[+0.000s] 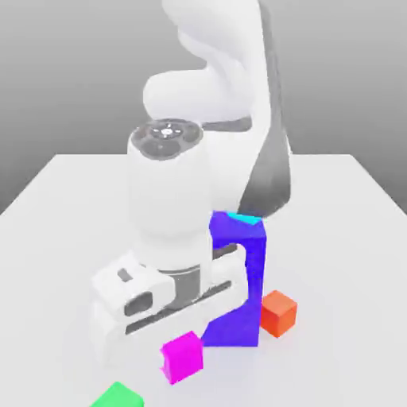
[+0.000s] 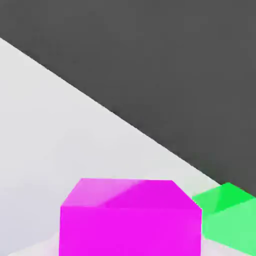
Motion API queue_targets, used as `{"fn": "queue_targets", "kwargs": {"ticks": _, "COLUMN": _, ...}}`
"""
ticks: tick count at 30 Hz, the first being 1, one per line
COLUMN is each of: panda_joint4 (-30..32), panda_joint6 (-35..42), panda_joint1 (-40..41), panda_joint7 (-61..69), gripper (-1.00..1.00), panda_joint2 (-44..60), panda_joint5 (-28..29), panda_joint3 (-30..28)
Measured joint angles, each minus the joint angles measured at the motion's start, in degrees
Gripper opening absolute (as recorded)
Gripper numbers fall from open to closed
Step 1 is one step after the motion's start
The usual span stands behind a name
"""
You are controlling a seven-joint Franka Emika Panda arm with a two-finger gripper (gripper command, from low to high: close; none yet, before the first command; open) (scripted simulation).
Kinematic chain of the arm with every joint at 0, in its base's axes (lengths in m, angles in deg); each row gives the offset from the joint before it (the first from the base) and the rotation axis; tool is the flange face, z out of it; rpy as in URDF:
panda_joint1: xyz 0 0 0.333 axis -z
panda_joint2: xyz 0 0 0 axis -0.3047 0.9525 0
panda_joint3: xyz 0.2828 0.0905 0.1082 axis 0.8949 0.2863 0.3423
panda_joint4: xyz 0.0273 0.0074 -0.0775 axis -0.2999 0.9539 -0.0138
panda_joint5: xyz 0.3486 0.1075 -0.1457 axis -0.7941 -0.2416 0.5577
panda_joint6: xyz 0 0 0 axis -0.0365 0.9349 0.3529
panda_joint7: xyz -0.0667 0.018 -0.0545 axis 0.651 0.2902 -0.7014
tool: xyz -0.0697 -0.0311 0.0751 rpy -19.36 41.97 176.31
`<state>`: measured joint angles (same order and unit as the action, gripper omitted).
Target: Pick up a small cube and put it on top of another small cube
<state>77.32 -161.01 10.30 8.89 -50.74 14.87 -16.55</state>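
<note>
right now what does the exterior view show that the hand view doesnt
Exterior view alone: the white arm itself, the tall blue-purple block with a cyan cube peeking from behind its top, and the orange-red cube at the exterior view's right of that block. In both views: the grey backdrop beyond the table edge. Both share the magenta cube, very close up in the hand view, the green block near it, and the white table.
</note>
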Motion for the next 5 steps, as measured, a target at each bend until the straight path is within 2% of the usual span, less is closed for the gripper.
{"fn": "queue_targets", "kwargs": {"ticks": 1, "panda_joint4": -0.7, "panda_joint6": -1.5, "panda_joint1": 1.2, "panda_joint7": 0.8, "gripper": -1.00, "panda_joint2": 2.3, "panda_joint5": -1.4, "panda_joint3": 0.6}}
{"fn": "queue_targets", "kwargs": {"ticks": 2, "panda_joint4": -1.1, "panda_joint6": -2.7, "panda_joint1": 2.1, "panda_joint7": 1.3, "gripper": 1.00, "panda_joint2": 3.9, "panda_joint5": -2.2, "panda_joint3": 1.2}}
{"fn": "queue_targets", "kwargs": {"ticks": 5, "panda_joint4": -1.1, "panda_joint6": -2.7, "panda_joint1": 2.1, "panda_joint7": 1.3, "gripper": 1.00, "panda_joint2": 3.9, "panda_joint5": -2.2, "panda_joint3": 1.2}}
